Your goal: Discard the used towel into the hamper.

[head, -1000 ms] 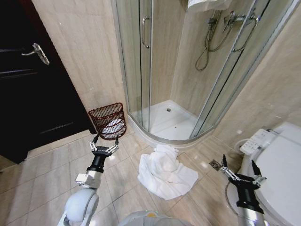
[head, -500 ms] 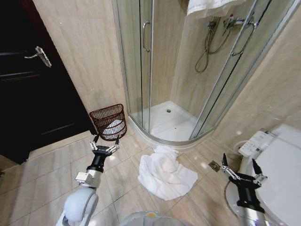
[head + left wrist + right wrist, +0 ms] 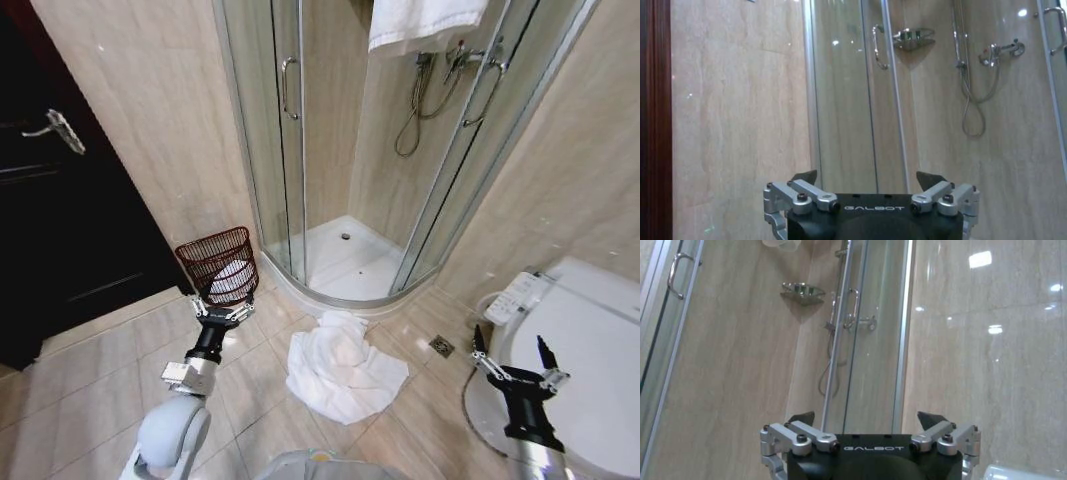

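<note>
Beige marble-look tile covers the walls and floor of this bathroom, and the largest thing in the head view is the glass shower cabin [image 3: 340,150], filling the upper middle of the frame, with a clean white towel [image 3: 420,20] hung over its top edge. A dark door [image 3: 60,200] takes the left side, and a white toilet [image 3: 580,370] sits at the lower right.

On the floor, low in the middle of the frame and just in front of the shower's curved threshold, lies the used towel [image 3: 342,365], a crumpled white heap spread flat on the tiles. Nothing is touching it. The hamper [image 3: 218,262], a dark reddish-brown wire basket, stands left of centre against the wall between the door and the shower, well apart from the towel; something white already shows through its ribs.

The left gripper [image 3: 222,308] is raised at the lower left, just in front of the hamper, its fingers spread and holding nothing. The right gripper [image 3: 508,362] is raised at the lower right beside the toilet, fingers likewise spread and empty. Both wrist views show the fingers splayed wide against the shower wall.

By my judgement the task has hardly begun: the towel has yet to be reached, picked up, carried to the hamper and dropped in
</note>
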Motion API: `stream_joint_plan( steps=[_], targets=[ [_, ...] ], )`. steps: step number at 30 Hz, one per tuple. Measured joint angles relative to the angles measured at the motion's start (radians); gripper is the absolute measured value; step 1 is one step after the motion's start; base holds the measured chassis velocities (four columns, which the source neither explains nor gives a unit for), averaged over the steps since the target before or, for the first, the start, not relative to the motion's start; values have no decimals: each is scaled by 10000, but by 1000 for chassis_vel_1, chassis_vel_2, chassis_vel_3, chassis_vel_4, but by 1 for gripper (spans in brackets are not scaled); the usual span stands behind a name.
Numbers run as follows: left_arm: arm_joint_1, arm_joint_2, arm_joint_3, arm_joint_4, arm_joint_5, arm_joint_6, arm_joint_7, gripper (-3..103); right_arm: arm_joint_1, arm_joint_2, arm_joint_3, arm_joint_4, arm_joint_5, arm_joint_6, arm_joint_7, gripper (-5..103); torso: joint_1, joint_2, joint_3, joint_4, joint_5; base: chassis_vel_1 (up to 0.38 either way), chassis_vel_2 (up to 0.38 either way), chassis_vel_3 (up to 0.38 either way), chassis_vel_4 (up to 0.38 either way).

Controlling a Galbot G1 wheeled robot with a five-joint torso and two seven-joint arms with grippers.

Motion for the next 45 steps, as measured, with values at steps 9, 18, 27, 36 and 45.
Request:
stream_joint_plan(
  steps=[9,18,27,36,45],
  targets=[
    [-58,14,-3,3,-6,140,-61,100,12,0,10,22,-8,-3,-12,100,142,344,199,-1,1,0,0,0,0],
    [-132,23,-2,49,-8,173,-69,100,47,0,17,25,-10,-59,-70,100,300,722,415,-2,0,0,0,0,0],
    [-205,22,14,77,-11,177,-69,100,55,0,22,17,-9,-158,-166,100,459,1105,640,-2,0,0,0,0,0],
    [-239,42,-3,104,-18,177,-57,100,102,0,1,-21,-55,-158,-192,100,628,1519,889,-2,0,0,0,0,0],
    [-249,40,57,101,9,195,-34,100,103,0,21,-33,-52,-157,-195,100,788,1888,1096,-2,0,0,0,0,0]
  ],
)
